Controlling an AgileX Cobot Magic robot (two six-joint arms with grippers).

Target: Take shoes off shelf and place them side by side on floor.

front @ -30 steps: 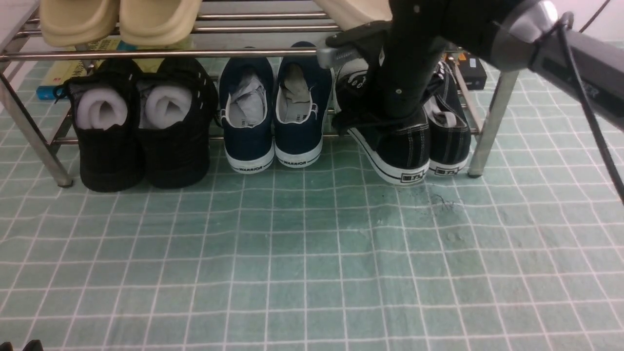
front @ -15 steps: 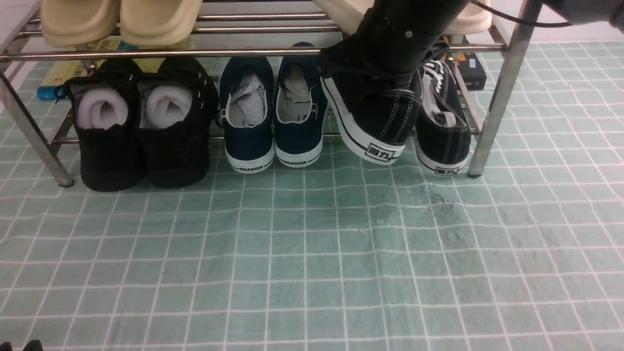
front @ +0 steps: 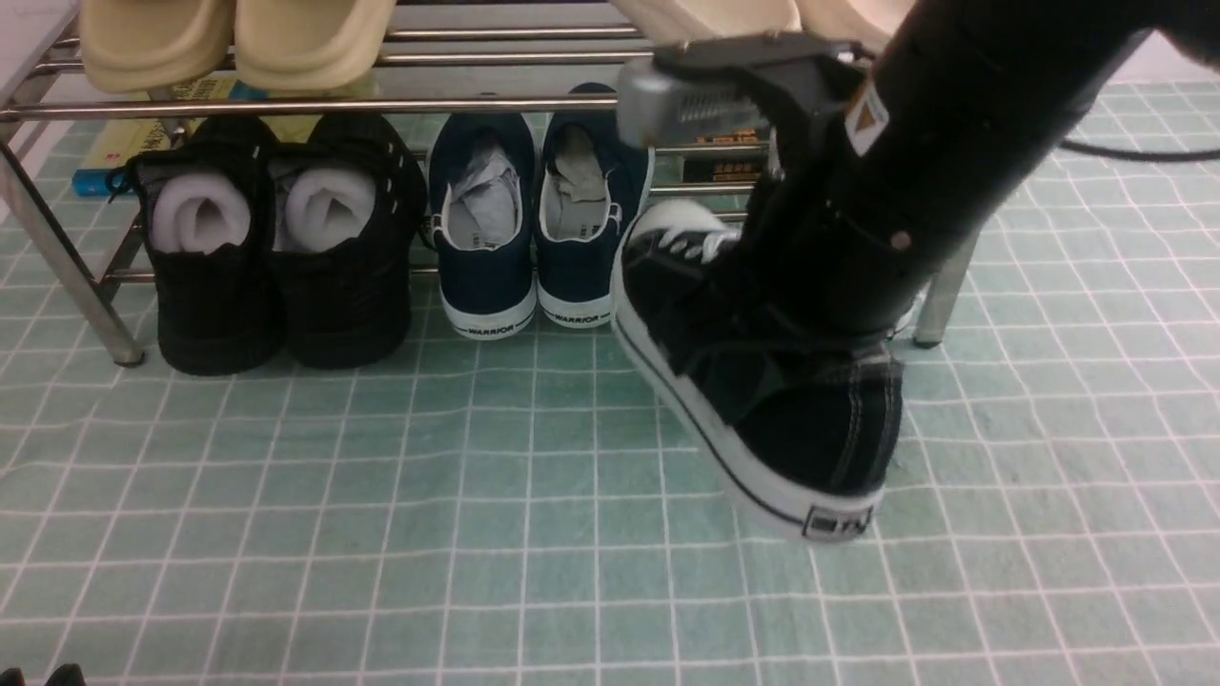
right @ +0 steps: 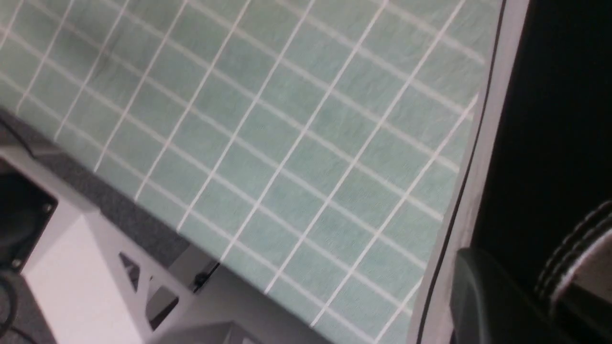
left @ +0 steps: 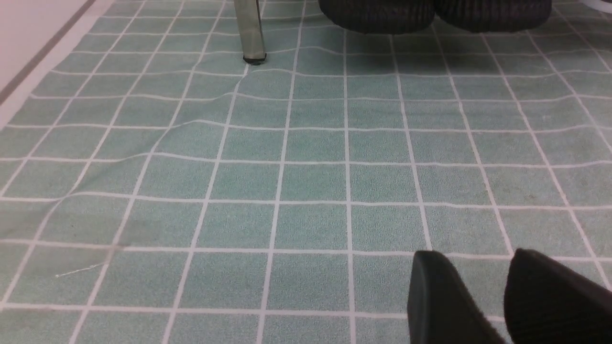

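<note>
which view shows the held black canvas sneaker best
Front view: most of the black canvas sneaker with white sole shows, tilted, heel toward camera. Right wrist view catches only a strip of sole and side; left wrist view shows none of it.

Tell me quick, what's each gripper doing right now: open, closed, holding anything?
Left gripper: open, holding nothing.
Right gripper: closed on one black canvas sneaker.
</note>
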